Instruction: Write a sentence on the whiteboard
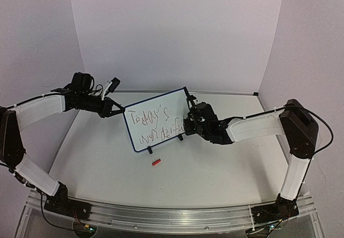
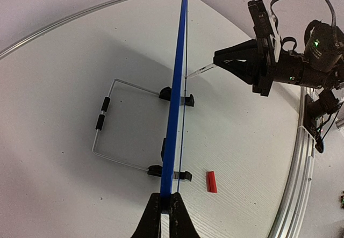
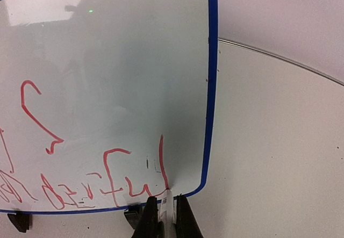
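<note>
The whiteboard (image 1: 156, 119) stands upright on the table, blue-framed, with two rows of red handwritten sentence (image 1: 157, 123) on its face. My left gripper (image 1: 119, 110) is shut on the board's left edge; in the left wrist view the blue frame (image 2: 174, 114) runs edge-on away from the gripper (image 2: 166, 206). My right gripper (image 1: 188, 124) is shut on a white marker (image 3: 167, 208). Its tip touches the board (image 3: 118, 71) at the foot of the last red stroke (image 3: 163, 163), near the lower corner. The right arm also shows in the left wrist view (image 2: 269, 66).
A small red marker cap (image 1: 156, 162) lies on the table in front of the board, also seen in the left wrist view (image 2: 212, 181). A wire stand (image 2: 102, 122) props the board from behind. Walls close the back and sides.
</note>
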Controlling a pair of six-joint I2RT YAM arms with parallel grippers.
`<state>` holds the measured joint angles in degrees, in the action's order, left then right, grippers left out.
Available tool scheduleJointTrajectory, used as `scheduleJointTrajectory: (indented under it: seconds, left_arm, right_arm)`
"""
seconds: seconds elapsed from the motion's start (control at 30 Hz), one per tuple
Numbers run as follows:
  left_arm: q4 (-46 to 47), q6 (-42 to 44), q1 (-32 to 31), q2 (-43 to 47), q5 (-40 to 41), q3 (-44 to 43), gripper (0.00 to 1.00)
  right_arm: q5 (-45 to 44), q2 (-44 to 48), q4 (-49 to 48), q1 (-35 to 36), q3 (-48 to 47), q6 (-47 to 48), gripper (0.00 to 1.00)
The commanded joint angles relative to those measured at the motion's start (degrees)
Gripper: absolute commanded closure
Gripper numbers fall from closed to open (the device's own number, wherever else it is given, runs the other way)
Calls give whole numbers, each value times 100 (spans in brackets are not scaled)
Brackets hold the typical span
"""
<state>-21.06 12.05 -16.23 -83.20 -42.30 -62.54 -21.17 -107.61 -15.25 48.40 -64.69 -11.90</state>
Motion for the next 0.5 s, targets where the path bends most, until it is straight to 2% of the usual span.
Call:
scheduleJointTrajectory:
  seconds: [0.0,0.47]
  left_arm:
    - [-65,124,-25,39,38,-179,100]
    - [-69,128,-29,43,55,-184,100]
  right_arm:
    - [-34,-175,-93,-28,4,-93,100]
    - [-573,68,-101,-29,-58,183,100]
